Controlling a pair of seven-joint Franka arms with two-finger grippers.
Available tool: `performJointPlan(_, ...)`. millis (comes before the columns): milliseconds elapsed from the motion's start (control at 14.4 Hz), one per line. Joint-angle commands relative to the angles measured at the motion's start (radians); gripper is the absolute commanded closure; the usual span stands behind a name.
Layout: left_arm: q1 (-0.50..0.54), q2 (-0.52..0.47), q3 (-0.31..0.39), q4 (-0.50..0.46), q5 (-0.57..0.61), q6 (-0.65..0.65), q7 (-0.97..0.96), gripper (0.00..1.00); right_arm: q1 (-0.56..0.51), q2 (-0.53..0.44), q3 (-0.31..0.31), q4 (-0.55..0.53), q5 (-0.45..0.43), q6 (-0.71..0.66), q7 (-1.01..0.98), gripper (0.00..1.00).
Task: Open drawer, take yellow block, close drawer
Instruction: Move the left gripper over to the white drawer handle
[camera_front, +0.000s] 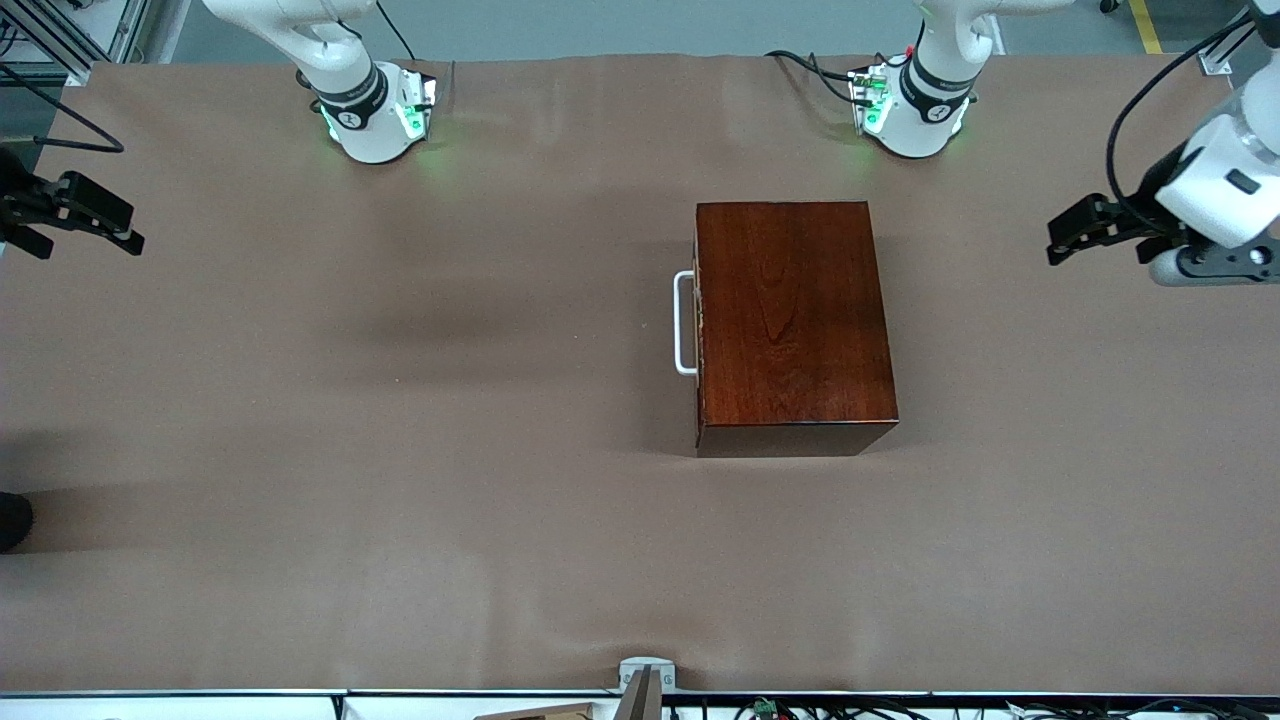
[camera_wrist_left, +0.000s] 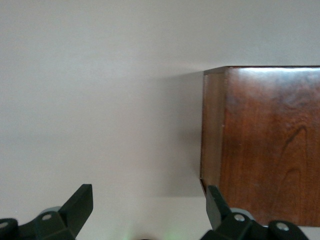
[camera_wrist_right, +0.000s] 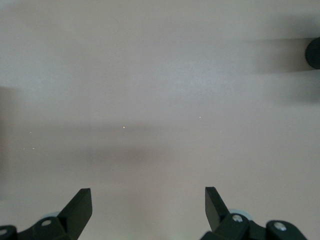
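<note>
Nothing's started yet, folks. The drawer (camera_front: 698, 322) is sitting fully shut inside the dark wooden box (camera_front: 790, 320), only its white handle (camera_front: 684, 323) sticking out, facing the right arm's end of the tabletop (camera_front: 400, 400). The yellow block isn't showing anywhere; prob inside the drawer, but that's a guess.

The left claw (camera_front: 1062, 238) is hanging up high over the left arm's end of the tabletop, well apart from the box, fingers spread wide. The left wrist view is showing those fingers (camera_wrist_left: 80, 202) parted, w/ a corner of the box (camera_wrist_left: 265, 145) looking down at bare cloth beside it. The right claw (camera_front: 128, 240) is hovering over the tabletop's edge at the right arm's end, also gaping wide w/ nothing in it; its fingers (camera_wrist_right: 81, 205) are looking down at plain cloth.

So step one, opening the drawer, is what's in hand. Next move, as I'm reading it: the right arm is sitting on the handle side, but the left arm's the likely one to travel in, straddle the bar w/ its fingers, pinch, and pull straight out toward the right arm's end. Box may slide if the pull isn't square; the right arm could be bracing it.

Surface: a brown cloth, slightly rippled, covering the whole tabletop. Round it: grey floor, metal framing, cables along the near edge.
</note>
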Motion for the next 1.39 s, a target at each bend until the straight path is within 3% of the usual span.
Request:
performJointPlan(0,-0.006,0.012,-0.071,0.056,-0.044,-0.013,-0.080,0.00,-0.011,0.001,0.007,0.012,-0.001,-0.004,0.014,0.00)
performJointPlan(347,-0.016,0.100,-0.325,0.131,-0.053,-0.016,-0.342,0.00,-0.008,0.005,0.007,0.012,-0.001,-0.004,0.014,0.00)
performJointPlan(486,-0.083,0.184,-0.408,0.205,-0.037,-0.016,-0.507,0.00,-0.011,0.005,0.007,0.012,-0.001,-0.004,0.014,0.00)
performJointPlan(556,-0.154,0.230,-0.411,0.245,-0.026,-0.016,-0.619,0.00,-0.011,0.005,0.007,0.012,-0.001,-0.004,0.014,0.00)
performJointPlan(834,-0.454,0.390,-0.375,0.345,0.152,-0.009,-0.792,0.00,-0.009,0.005,0.007,0.012,-0.001,-0.004,0.014,0.00)
performJointPlan(973,-0.571,0.452,-0.323,0.357,0.174,-0.003,-0.822,0.00,-0.009,0.005,0.007,0.012,-0.001,-0.004,0.014,0.00)
performJointPlan(1320,-0.855,0.551,-0.038,0.371,0.178,0.021,-0.852,0.00,-0.005,0.009,0.007,0.012,-0.001,-0.004,0.014,0.00)
